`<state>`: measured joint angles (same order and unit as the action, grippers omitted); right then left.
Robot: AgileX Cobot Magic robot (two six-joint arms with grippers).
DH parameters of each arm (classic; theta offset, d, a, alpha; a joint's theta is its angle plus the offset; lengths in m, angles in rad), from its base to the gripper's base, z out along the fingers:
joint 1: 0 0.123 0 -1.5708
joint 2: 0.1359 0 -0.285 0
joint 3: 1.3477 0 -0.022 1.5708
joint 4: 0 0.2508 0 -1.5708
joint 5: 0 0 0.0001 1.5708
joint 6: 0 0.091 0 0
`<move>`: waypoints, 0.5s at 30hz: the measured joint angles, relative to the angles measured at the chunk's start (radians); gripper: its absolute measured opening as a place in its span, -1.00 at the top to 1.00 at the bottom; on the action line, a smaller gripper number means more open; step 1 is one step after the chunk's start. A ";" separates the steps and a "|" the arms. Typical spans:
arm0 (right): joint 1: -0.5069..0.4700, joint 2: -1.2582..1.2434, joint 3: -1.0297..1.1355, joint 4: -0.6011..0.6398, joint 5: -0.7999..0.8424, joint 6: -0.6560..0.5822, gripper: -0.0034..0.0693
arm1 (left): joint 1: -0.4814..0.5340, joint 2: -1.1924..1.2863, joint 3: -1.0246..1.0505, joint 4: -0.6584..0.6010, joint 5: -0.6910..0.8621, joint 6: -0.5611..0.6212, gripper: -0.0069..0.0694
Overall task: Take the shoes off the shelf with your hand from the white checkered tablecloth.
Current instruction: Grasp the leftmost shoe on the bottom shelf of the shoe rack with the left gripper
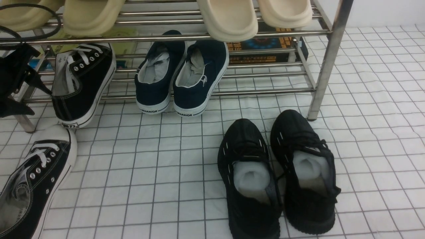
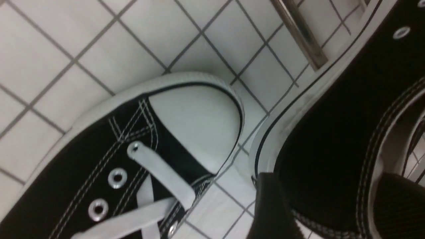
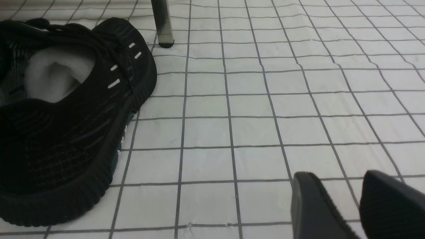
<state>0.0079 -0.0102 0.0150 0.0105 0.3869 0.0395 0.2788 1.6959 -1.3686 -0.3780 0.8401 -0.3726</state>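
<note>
Nearest our viewpoint, at the lower left of the front view, we see one black canvas sneaker (image 1: pixel 31 181) of the pair lying flat on the white checkered tablecloth (image 1: pixel 149 172), its white toe cap turned toward the shelf (image 1: pixel 327 59). The second canvas sneaker (image 1: pixel 83 83) leans on the left end of the shelf's lower tier, toe up and heel down past the lowest bar. The left wrist view shows a narrow strip of cloth between its sole and the first shoe's toe cap. The left hand (image 2: pixel 332 186), black with looping cables (image 1: pixel 60 23), meets this leaning shoe from the left. Its fingers (image 2: pixel 272 205) stand well apart, one outside the white sole and the other over the shoe's opening, so the canvas side wall lies between them unpinched; we read the jaws as open. To the right on the same tier rest the navy slip-ons (image 1: pixel 181 76), heels down, marked WARRIOR. Cream slippers (image 1: pixel 229 16) occupy the upper tier, and a dark printed box (image 1: pixel 265 46) lies behind the bars. In front of the shelf's right leg, the all-black knit sneakers (image 1: pixel 279 172) stand side by side on the cloth. The right hand (image 3: pixel 335 176) hovers low over bare cloth beside them, its jaws partly open and holding nothing.
</note>
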 joint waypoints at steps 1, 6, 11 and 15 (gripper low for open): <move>0.000 0.000 0.000 0.000 0.000 0.000 0.25 | 0.000 0.000 -0.001 0.000 -0.004 0.011 -0.34; 0.000 0.000 0.000 0.000 0.000 0.000 0.25 | -0.030 0.000 -0.004 0.011 -0.022 0.039 -0.37; 0.000 0.000 0.000 0.000 0.000 0.000 0.25 | -0.119 0.001 -0.005 0.081 -0.075 0.041 -0.37; 0.000 0.000 0.000 0.000 0.000 0.000 0.25 | -0.146 0.014 -0.006 0.178 -0.082 0.006 -0.37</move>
<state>0.0079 -0.0102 0.0150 0.0105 0.3869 0.0395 0.1326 1.7101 -1.3748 -0.1996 0.7582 -0.3664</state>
